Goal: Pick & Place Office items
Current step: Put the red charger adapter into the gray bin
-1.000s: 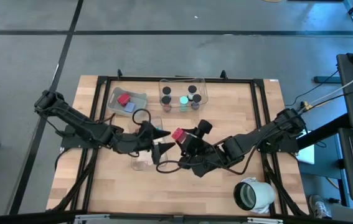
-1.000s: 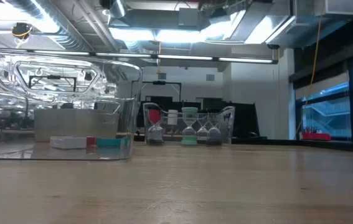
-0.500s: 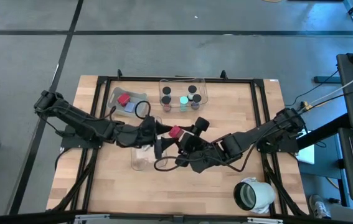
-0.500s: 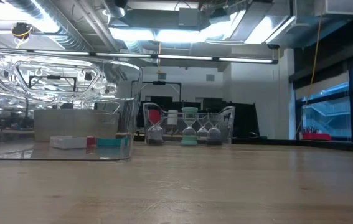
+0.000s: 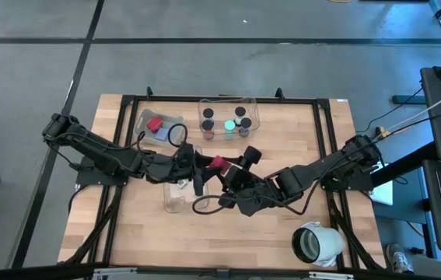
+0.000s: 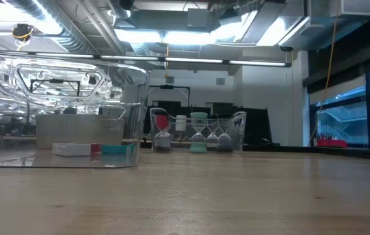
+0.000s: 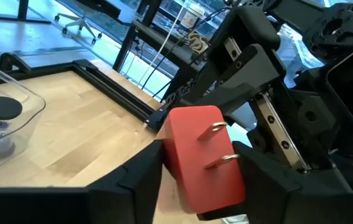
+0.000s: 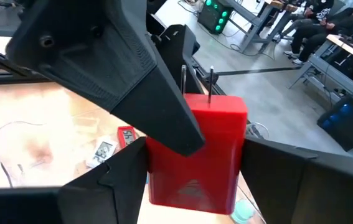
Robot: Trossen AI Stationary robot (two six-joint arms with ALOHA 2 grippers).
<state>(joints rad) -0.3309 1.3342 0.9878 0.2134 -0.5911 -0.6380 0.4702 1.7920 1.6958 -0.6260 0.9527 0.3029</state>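
Both grippers meet over the middle of the table (image 5: 298, 132), and both pinch the same red block (image 5: 218, 163). Left gripper (image 7: 195, 180) squeezes its sides, and right gripper (image 8: 192, 180) squeezes it too. Two metal prongs stick out of the block. Just beside it sits a clear bin (image 5: 175, 198).

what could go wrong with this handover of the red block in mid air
Both grippers, left gripper and right gripper, pinch the same red block above the table. If the right lets go before the left's grip is firm, it may drop beside the clear bin. The two metal prongs sit close to the fingers and could snag.
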